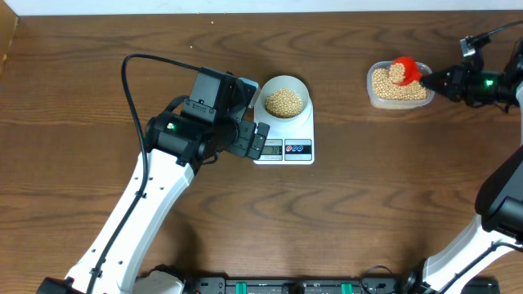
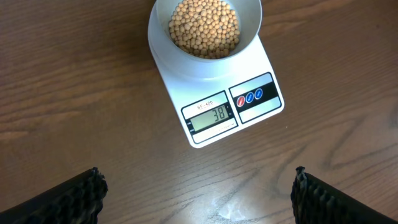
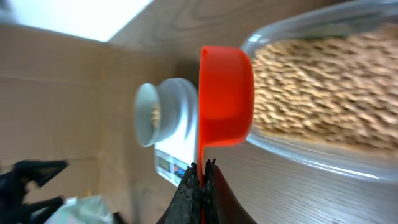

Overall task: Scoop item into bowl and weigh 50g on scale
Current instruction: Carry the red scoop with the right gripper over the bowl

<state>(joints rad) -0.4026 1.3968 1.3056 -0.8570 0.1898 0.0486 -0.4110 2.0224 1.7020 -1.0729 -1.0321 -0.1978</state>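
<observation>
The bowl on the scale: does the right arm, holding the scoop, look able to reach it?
Probably yes: nothing stands between the scoop, in the right gripper at the tub, and the bowl; the left gripper sits open by the scale, not over the bowl.

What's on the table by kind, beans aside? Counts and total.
bowl: 1
scale: 1
clear tub: 1
red scoop: 1
Total: 4

left wrist: bowl [image 2: 252,22] cut by top edge | overhead: scale display [image 1: 272,149] unreadable | right wrist: beans [image 3: 323,87] blurred, tub [image 3: 323,158] cut off
</observation>
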